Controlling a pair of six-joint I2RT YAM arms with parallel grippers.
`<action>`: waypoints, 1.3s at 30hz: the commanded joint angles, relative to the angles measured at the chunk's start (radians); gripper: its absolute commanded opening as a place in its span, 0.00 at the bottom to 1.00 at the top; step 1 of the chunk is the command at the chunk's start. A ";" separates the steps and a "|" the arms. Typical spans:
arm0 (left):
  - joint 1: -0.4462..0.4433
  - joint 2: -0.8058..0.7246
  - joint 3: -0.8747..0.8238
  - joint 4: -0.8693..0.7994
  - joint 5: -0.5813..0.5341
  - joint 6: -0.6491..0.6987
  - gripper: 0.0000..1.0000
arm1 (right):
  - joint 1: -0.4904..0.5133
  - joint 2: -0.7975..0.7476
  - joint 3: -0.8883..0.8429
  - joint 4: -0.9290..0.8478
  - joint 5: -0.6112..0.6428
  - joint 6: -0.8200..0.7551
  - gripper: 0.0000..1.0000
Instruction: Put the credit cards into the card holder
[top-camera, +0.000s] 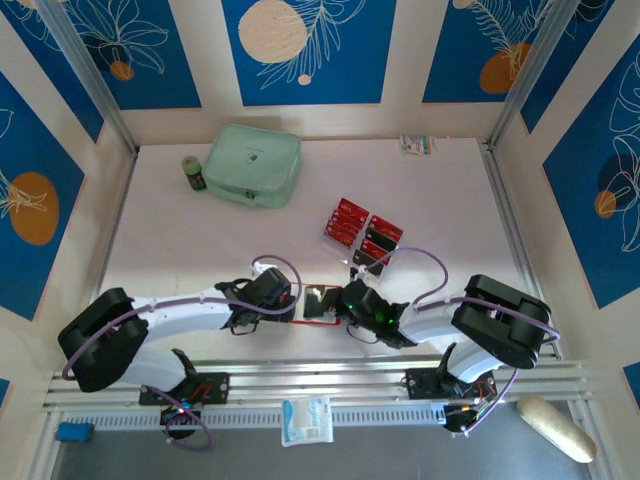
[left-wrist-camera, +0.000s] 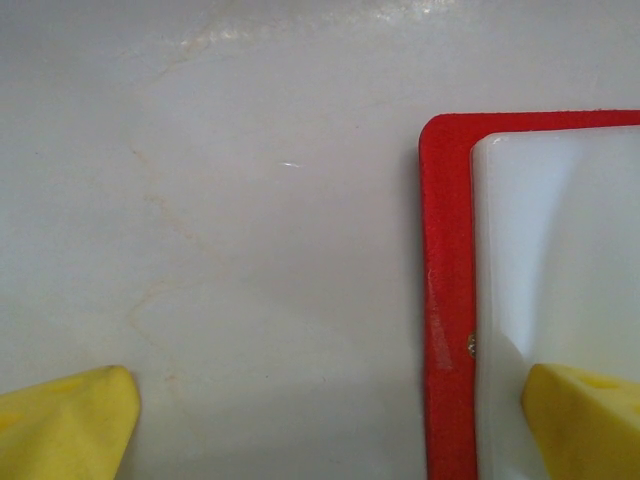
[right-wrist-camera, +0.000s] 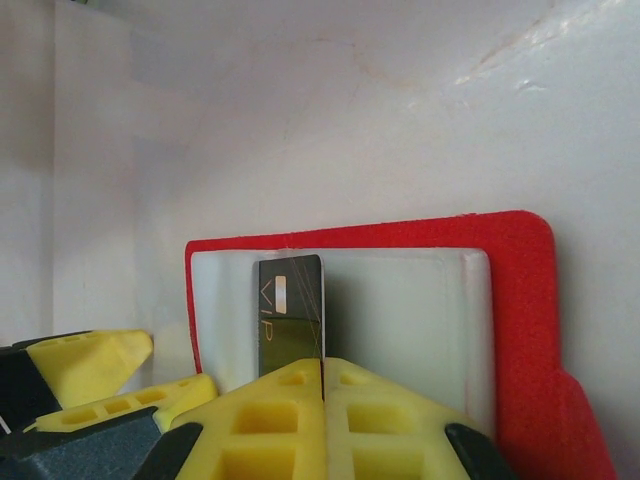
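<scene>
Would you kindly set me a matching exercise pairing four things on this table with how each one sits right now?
1. card holder
2. dark card
3. red cards
4. green case

A. pinched in the right jaws
B. lying open, pale inside up
C. beside a small dark bottle
D. lying in a group, ungripped

Pairs: 1-B, 2-A, 3-D, 4-C

Bright, even overhead light fills the top view, and the arms (top-camera: 180, 310) cast only soft shadows on the pale worktop (top-camera: 440, 200). The wrist views are softer: yellow fingers (left-wrist-camera: 70, 425) blur at the near edge, and faint glare streaks the worktop's far side.
</scene>
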 joint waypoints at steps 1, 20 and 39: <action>-0.009 -0.005 -0.026 -0.067 0.002 -0.011 1.00 | -0.003 0.014 0.016 -0.002 -0.012 -0.008 0.00; -0.009 -0.012 -0.034 -0.063 0.001 -0.014 1.00 | 0.031 0.101 0.058 0.028 -0.041 -0.003 0.00; -0.009 -0.047 -0.062 -0.052 -0.006 -0.018 1.00 | -0.063 0.034 0.297 -0.473 -0.285 -0.295 0.06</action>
